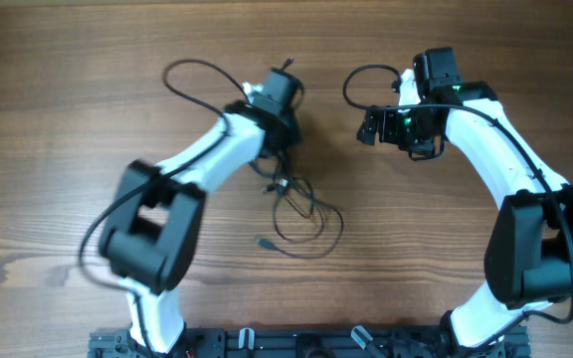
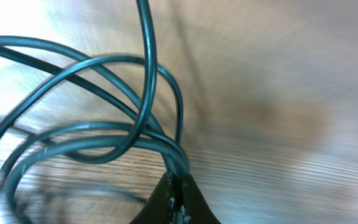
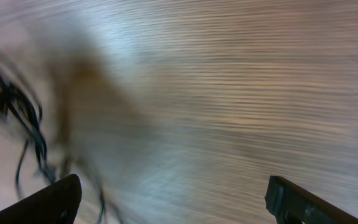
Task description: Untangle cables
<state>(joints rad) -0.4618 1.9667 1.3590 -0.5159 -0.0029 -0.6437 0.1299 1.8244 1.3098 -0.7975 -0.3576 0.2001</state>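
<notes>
Centre of the surface [image 1: 68, 149]: the cables [image 1: 296, 214] lie there, loops spread toward the arm bases. The left gripper [image 1: 279, 149] is at the bunch's far end, strands between its tips. The right gripper [image 1: 369, 127] hangs off to the right, well apart.

Table [image 1: 58, 119]: wood-look top, mid-brown, fine straight grain, showed a soft satin sheen with pale glare.
Cables [image 2: 92, 134]: thin, dark, smooth sheathing that looked like plastic or rubber, carried glossy highlights along the loops.
Left claw [image 2: 176, 200]: was black, matt, plastic-looking.
Right claw [image 3: 173, 199]: fingers were black and matt.
Left arm [image 1: 199, 151], right arm [image 1: 490, 134]: had smooth white shells, slightly glossy, with black matt joint housings.
</notes>
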